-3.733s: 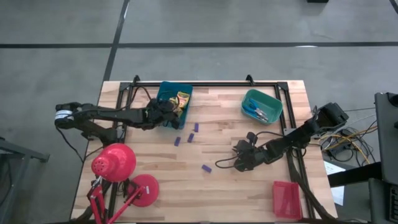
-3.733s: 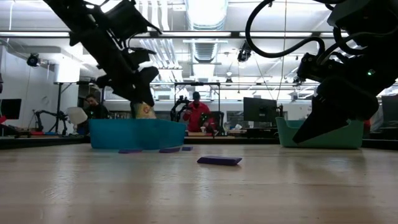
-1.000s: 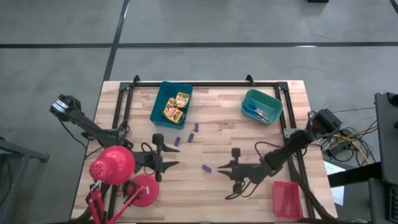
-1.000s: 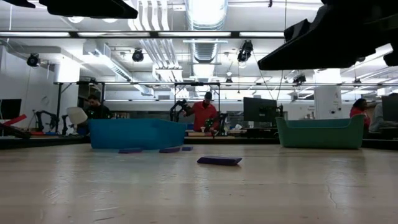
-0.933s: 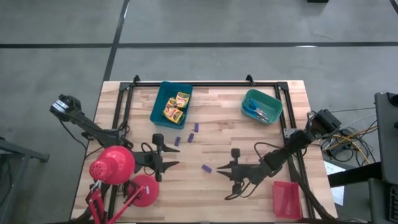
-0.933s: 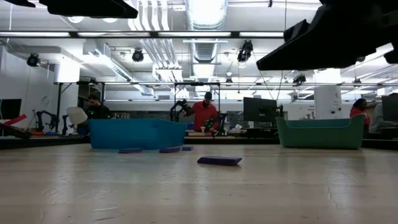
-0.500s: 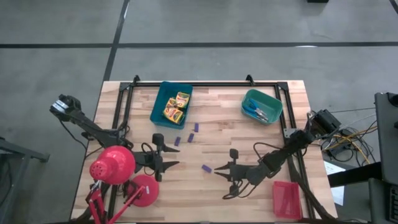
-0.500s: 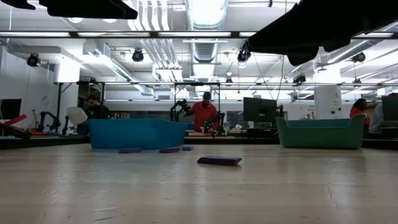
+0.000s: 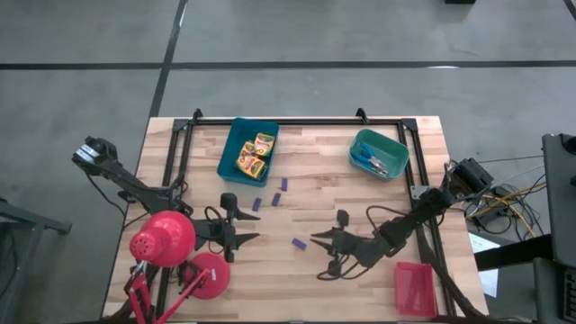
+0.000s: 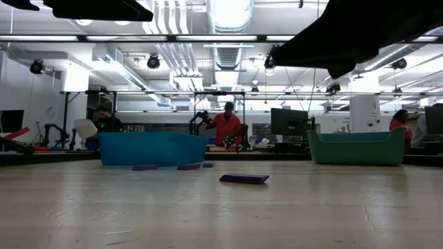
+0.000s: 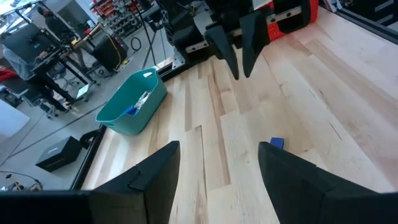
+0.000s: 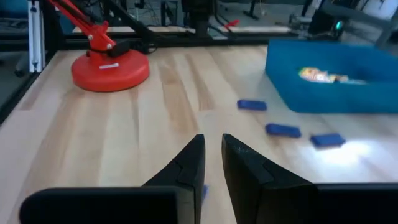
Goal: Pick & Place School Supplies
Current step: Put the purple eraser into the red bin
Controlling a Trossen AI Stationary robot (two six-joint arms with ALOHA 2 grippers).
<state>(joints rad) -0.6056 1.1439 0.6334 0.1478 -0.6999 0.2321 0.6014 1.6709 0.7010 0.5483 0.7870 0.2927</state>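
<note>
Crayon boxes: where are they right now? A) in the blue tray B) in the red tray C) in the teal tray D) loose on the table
A: the high view shows the yellow crayon boxes lying inside the blue tray, while the teal tray holds blue-handled scissors.

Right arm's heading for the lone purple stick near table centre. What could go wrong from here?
1. The right gripper is nearly closed beside the flat lone purple stick; if it descends like that, it may push the stick rather than pinch it.
2. The left gripper, open, waits on the stick's other side facing the right one; further reach may crowd them.
3. Three more purple sticks lie near the blue tray, where tray-side grasps may be cramped.
</note>
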